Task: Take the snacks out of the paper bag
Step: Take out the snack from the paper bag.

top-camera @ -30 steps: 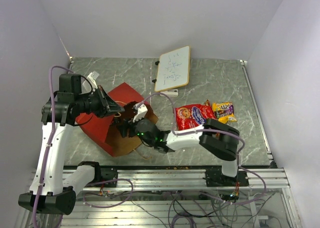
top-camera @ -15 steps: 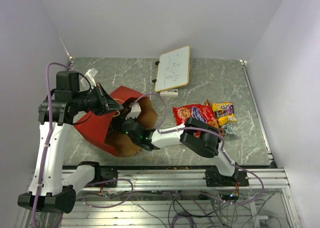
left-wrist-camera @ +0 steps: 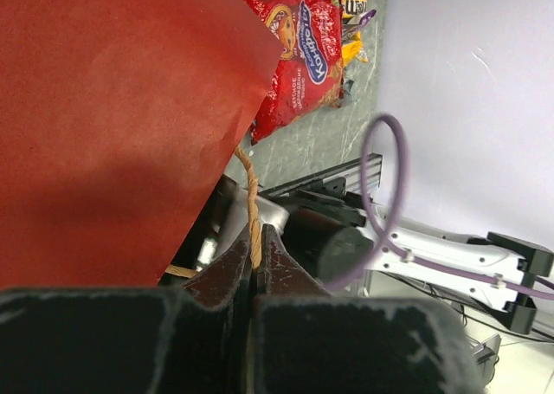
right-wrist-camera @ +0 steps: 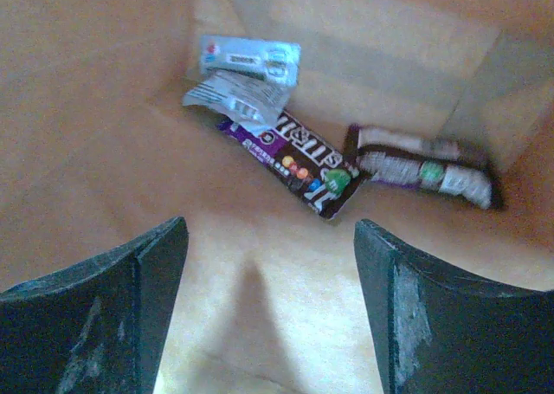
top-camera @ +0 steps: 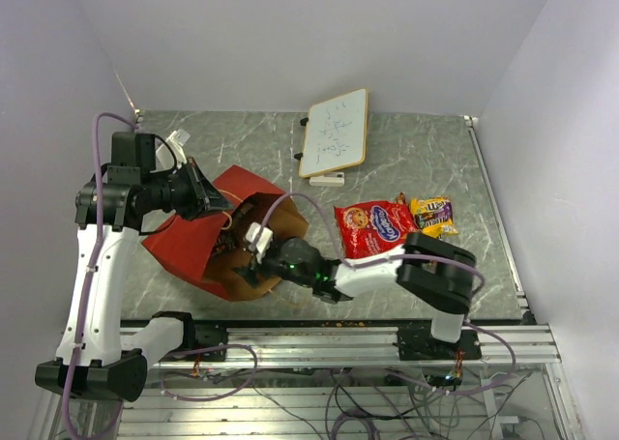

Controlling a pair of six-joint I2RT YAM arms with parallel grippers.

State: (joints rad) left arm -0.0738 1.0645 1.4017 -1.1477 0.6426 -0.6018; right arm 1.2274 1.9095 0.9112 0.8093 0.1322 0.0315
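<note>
While right gripper [right-wrist-camera: 268, 231] gapes inside paper bag [right-wrist-camera: 95, 108], purple candy bar [right-wrist-camera: 291, 164] ahead

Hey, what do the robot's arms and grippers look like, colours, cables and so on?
The left arm and right arm have white links and chunky black joints. A lilac cable loops along each. Small green lights glow near the right arm's wrist. The left gripper and right gripper have black, slightly scuffed fingers.
</note>
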